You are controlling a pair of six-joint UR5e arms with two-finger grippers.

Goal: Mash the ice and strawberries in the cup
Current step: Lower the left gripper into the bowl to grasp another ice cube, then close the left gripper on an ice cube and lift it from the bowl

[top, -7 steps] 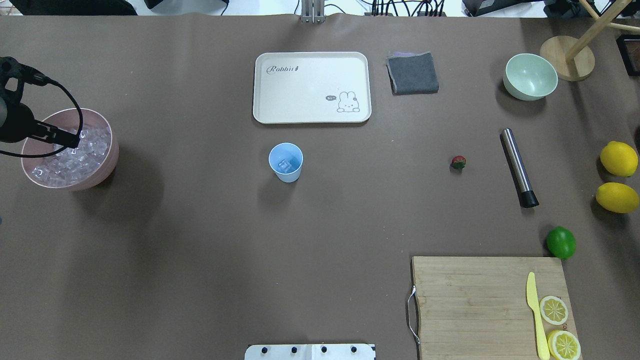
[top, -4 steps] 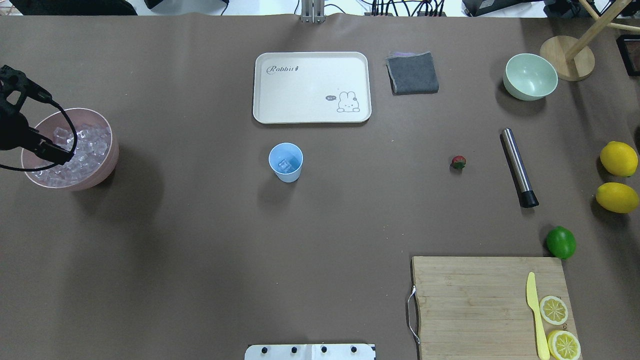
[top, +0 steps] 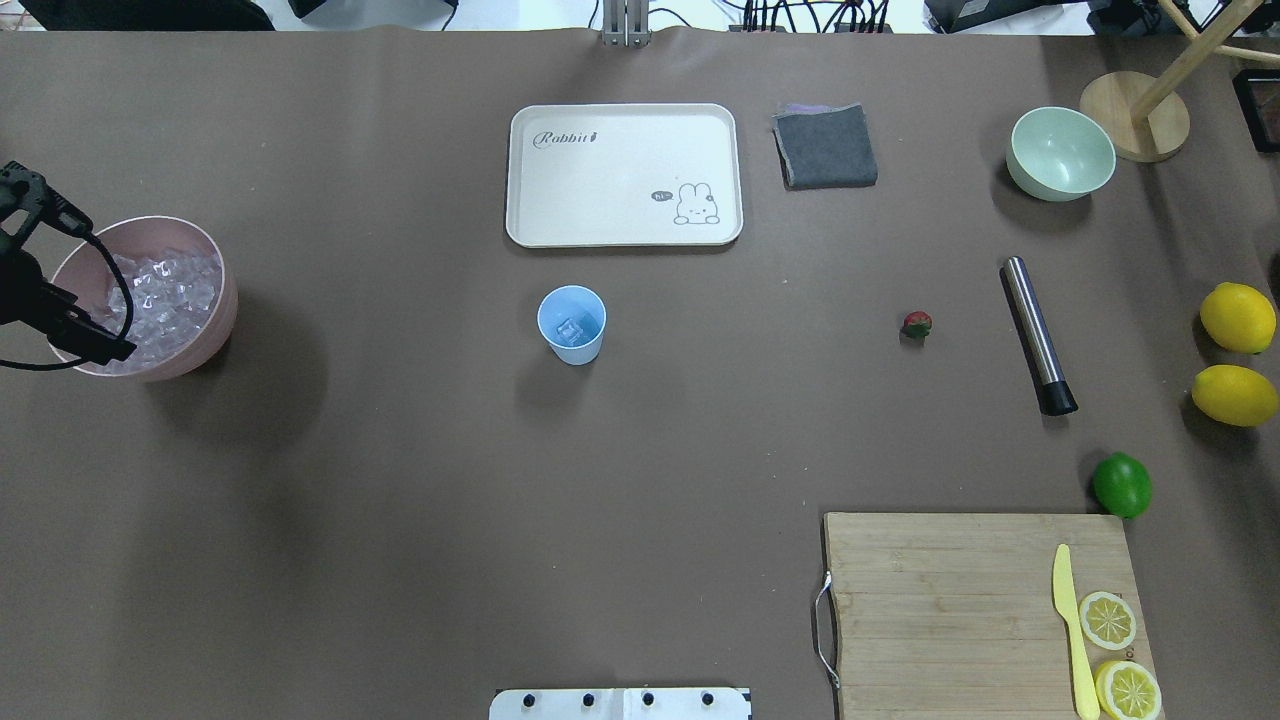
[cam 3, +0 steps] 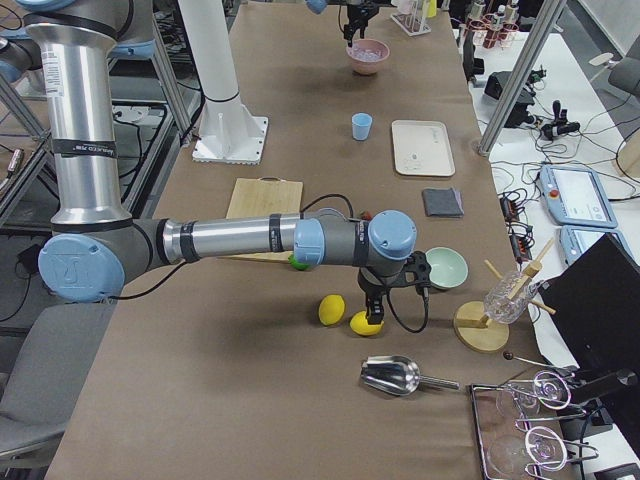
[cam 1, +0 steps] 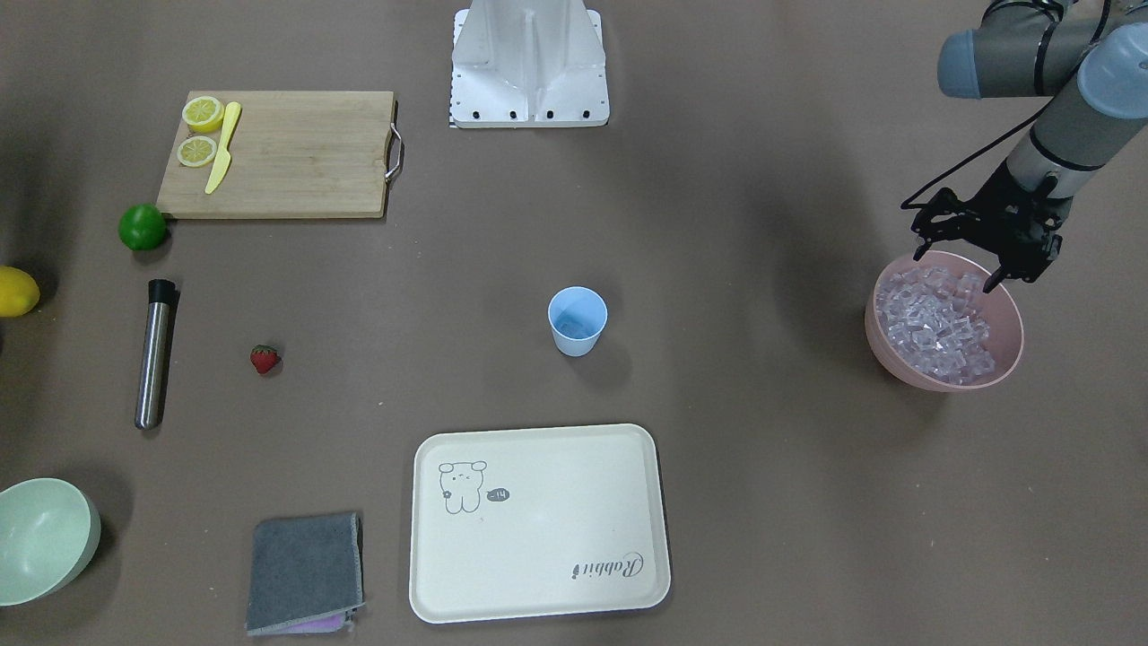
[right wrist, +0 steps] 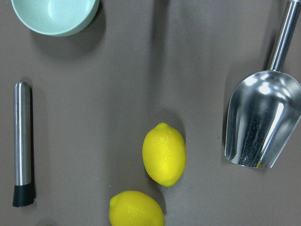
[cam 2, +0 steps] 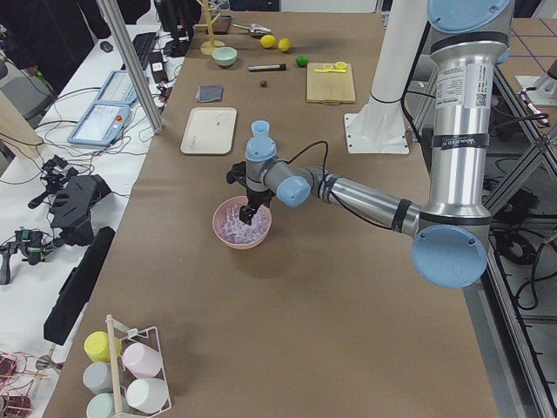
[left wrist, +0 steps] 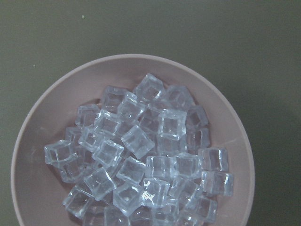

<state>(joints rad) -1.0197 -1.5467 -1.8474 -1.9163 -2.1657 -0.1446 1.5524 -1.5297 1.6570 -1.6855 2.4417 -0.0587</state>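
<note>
The fingers (cam 1: 1003,269) of the left gripper (cam 1: 958,267) were spread apart, gripping nothing, above the pink bowl (cam 1: 897,368) at the table's left end. The bowl held the heap of ice (left wrist: 141,155). The blue cup (top: 571,323) stood upright at mid-table, with one cube inside it. The strawberry (top: 917,323) lay toward the right end, well apart from the cup and near a steel rod (top: 1038,335). The right gripper (cam 3: 372,300) hung over two lemons (right wrist: 163,154) at the right end; its fingers were open.
</note>
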